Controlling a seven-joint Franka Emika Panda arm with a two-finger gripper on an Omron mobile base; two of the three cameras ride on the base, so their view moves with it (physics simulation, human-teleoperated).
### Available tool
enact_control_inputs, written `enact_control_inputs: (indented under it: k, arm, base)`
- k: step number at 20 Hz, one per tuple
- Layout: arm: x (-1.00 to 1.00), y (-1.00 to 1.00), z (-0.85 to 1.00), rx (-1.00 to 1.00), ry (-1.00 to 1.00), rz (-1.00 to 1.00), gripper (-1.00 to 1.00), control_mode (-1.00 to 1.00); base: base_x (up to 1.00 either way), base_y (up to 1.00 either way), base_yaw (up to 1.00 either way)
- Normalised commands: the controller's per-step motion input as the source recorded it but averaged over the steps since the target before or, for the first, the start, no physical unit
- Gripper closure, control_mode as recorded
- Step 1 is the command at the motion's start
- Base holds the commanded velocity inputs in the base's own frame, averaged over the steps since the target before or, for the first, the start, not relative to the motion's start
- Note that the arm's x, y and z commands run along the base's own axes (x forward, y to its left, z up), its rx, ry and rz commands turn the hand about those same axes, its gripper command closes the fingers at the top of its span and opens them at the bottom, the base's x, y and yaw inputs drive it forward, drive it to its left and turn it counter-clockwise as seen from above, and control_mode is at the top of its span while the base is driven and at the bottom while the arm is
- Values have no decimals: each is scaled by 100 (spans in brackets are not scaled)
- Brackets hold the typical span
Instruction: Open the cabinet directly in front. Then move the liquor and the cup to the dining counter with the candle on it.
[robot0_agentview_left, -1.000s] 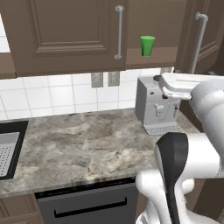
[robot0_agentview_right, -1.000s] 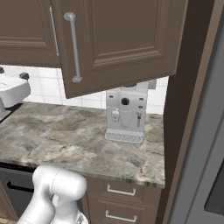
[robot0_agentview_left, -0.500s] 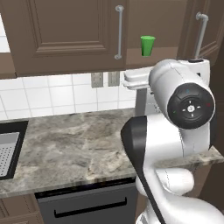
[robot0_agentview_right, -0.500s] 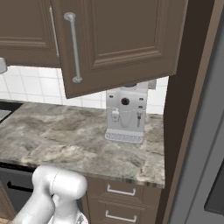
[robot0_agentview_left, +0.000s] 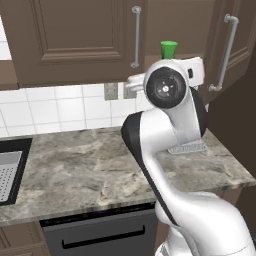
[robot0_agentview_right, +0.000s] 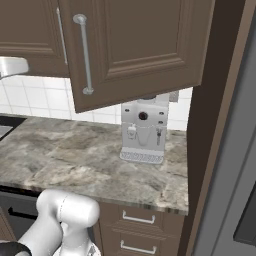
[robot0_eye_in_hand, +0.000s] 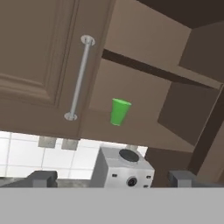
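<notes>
The small bright green tapered plastic cup (robot0_eye_in_hand: 119, 112) stands upright on the lower shelf of the dark brown wooden wall cabinet (robot0_eye_in_hand: 39, 65), whose right door (robot0_agentview_right: 145, 45) hangs swung out over the counter. In the hand view the cup sits above and ahead of the two-finger gripper (robot0_eye_in_hand: 111, 178), well apart from it, roughly midway between the two dark finger tips (robot0_eye_in_hand: 43, 178), which are spread wide with nothing between them. The white and grey coffee machine (robot0_eye_in_hand: 122, 168) stands below the shelf on the grey-brown marbled stone countertop (robot0_agentview_left: 85, 165).

Half a second ago the arm's round joint sat lower and further right in the left base view; now it has risen and covers the coffee machine, with the cup peeking just over it. The cup has not moved.

The cup is plain, handleless and wider at its rim.
</notes>
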Motion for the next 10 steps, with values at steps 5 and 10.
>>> enact_control_inputs:
  k: [5,10]
  arm:
    - [74,-21,-38,-2,-2,-2,-100,-100]
    - [19,-64,-13,0,-2,-13,-100,-100]
  base:
    - [0,0,0]
    - [0,0,0]
